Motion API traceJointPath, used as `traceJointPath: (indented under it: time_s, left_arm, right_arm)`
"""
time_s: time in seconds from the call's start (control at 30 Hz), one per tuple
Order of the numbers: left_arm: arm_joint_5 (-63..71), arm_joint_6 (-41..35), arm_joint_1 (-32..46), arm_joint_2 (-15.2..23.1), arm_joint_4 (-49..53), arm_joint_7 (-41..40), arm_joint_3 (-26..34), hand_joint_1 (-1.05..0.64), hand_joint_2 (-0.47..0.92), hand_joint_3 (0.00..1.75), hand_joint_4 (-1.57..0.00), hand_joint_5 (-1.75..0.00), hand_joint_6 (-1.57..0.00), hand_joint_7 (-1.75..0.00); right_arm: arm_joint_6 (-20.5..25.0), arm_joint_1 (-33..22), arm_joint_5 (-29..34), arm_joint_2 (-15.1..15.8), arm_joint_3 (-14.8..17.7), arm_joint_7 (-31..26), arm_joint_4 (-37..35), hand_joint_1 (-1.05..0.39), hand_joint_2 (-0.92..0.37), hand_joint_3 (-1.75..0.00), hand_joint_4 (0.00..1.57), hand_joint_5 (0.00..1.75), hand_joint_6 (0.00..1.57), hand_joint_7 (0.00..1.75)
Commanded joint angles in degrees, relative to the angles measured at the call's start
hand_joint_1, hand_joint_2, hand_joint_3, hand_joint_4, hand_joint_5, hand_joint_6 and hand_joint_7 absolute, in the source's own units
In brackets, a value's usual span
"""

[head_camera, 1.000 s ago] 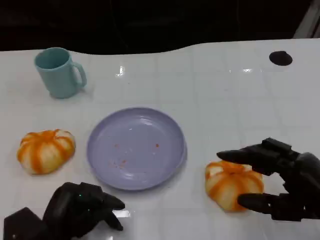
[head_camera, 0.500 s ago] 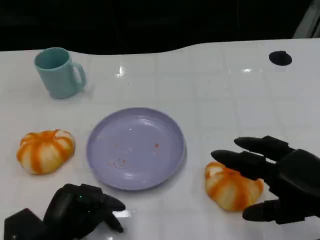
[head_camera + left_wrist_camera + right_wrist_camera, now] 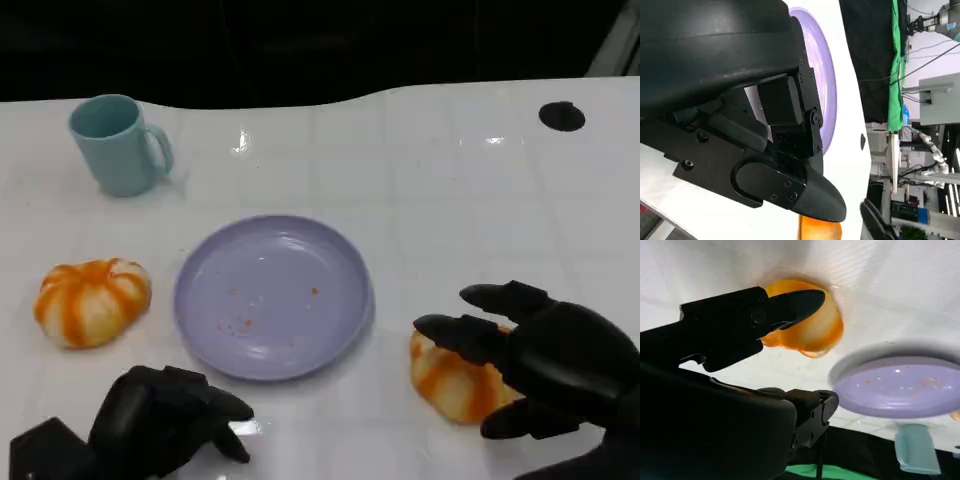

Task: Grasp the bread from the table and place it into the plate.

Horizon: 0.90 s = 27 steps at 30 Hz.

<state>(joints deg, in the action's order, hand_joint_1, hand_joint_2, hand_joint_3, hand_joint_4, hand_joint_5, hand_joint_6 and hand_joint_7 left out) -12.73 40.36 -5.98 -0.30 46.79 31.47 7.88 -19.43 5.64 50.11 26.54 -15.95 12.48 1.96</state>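
Note:
An orange-and-white bread (image 3: pixel 452 374) lies on the white table, right of the lilac plate (image 3: pixel 272 295). My right hand (image 3: pixel 545 360) hovers over the bread's right side, fingers spread above it and thumb low at its near side. In the right wrist view one fingertip (image 3: pixel 802 300) reaches across the bread (image 3: pixel 815 332), with the plate (image 3: pixel 900 390) beyond. A second bread (image 3: pixel 92 300) sits left of the plate. My left hand (image 3: pixel 165 415) rests at the table's near edge with its fingers curled in, holding nothing. The left wrist view shows that hand (image 3: pixel 765 125), the plate (image 3: pixel 829 75) and a bread (image 3: pixel 820 231).
A light blue mug (image 3: pixel 118 145) stands at the back left, also seen in the right wrist view as the mug (image 3: pixel 917 452). A small black disc (image 3: pixel 561 116) lies at the back right. Orange crumbs dot the plate's bare bottom.
My right hand has drawn in over the right bread and now covers more of it. The bread, the plate and my left hand have stayed where they were.

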Motion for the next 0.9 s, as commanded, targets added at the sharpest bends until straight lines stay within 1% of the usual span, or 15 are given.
traceJointPath:
  time_s: [0.03,0.23,0.47,0.6,0.67,0.7,0.73,0.77,0.8,0.83,0.87,0.9]
  left_arm:
    - [-0.28,-0.16,0.62,0.58,-0.53,-0.41,0.19,-1.05,0.91,0.0,-1.4,-0.84,-1.57,-0.21]
    - [-0.35,-0.36,0.93,0.57,-0.95,-0.38,0.16,-1.05,0.91,0.0,-1.39,-0.84,-1.57,-0.21]
    - [-0.2,-0.57,1.18,0.37,-1.47,-0.66,0.02,-1.05,0.91,0.0,-1.4,-0.84,-1.57,-0.21]
    - [-0.18,-0.92,1.15,0.3,-1.6,-0.84,0.0,-1.05,0.91,0.0,-1.4,-0.84,-1.57,-0.21]
    - [0.02,-0.97,1.24,0.3,-1.84,-1.09,-0.07,-1.05,0.91,0.0,-1.4,-0.84,-1.57,-0.21]
    - [0.03,-1.02,1.28,0.29,-1.94,-1.13,-0.09,-1.05,0.91,0.0,-1.4,-0.84,-1.57,-0.22]
    - [-0.02,-0.96,1.31,0.27,-1.98,-1.04,-0.09,-1.05,0.91,0.0,-1.4,-0.84,-1.57,-0.22]
    - [-0.01,-0.85,1.32,0.26,-1.96,-1.0,-0.1,-1.05,0.91,0.0,-1.4,-0.84,-1.57,-0.22]
    - [0.06,-0.8,1.29,0.25,-1.92,-1.05,-0.13,-1.05,0.91,0.0,-1.4,-0.84,-1.57,-0.22]
    - [0.07,-0.96,1.31,0.22,-2.0,-1.12,-0.15,-1.05,0.91,0.0,-1.4,-0.84,-1.57,-0.22]
    - [0.19,-1.04,1.36,0.2,-2.1,-1.31,-0.19,-1.05,0.91,0.0,-1.4,-0.84,-1.57,-0.22]
    - [0.26,-1.1,1.4,0.19,-2.19,-1.44,-0.23,-1.05,0.91,0.0,-1.4,-0.84,-1.57,-0.22]
  right_arm:
    - [0.27,2.92,1.31,1.11,-1.83,-2.76,-5.16,-0.66,-0.92,-0.09,0.07,0.22,0.22,0.01]
    - [1.88,5.42,2.33,1.16,-4.08,-3.38,-9.74,-0.65,-0.92,-0.11,0.04,0.21,0.2,0.0]
    - [2.2,7.81,2.52,0.92,-6.55,-4.39,-14.53,-0.61,-0.92,-0.09,0.08,0.21,0.25,0.02]
    - [2.07,9.78,2.75,0.79,-8.39,-4.67,-17.92,-0.59,-0.92,-0.12,0.17,0.24,0.33,0.05]
    - [1.25,10.79,1.99,0.37,-9.01,-5.89,-20.21,-0.54,-0.92,-0.16,0.31,0.23,0.42,0.05]
    - [0.87,11.14,1.57,0.21,-9.2,-6.48,-21.08,-0.49,-0.92,-0.17,0.43,0.25,0.5,0.06]
    - [-0.3,11.54,1.03,-0.15,-9.26,-8.63,-22.66,-0.47,-0.92,-0.17,0.47,0.26,0.52,0.07]
    - [-1.8,11.88,0.46,-0.6,-9.2,-11.6,-24.49,-0.41,-0.92,-0.19,0.65,0.37,0.65,0.1]
    - [-2.78,12.31,-0.04,-1.04,-9.22,-13.87,-26.24,-0.35,-0.92,-0.22,0.77,0.64,0.84,0.11]
    - [-3.7,12.8,-0.33,-1.43,-9.32,-16.13,-27.97,-0.31,-0.92,-0.35,0.85,1.03,1.07,0.15]
    - [-4.37,13.25,-0.48,-1.68,-9.5,-17.87,-29.35,-0.29,-0.92,-0.41,0.87,1.24,1.17,0.19]
    - [-4.83,13.64,-0.54,-1.78,-9.74,-19.06,-30.36,-0.28,-0.91,-0.48,0.84,1.46,1.19,0.32]
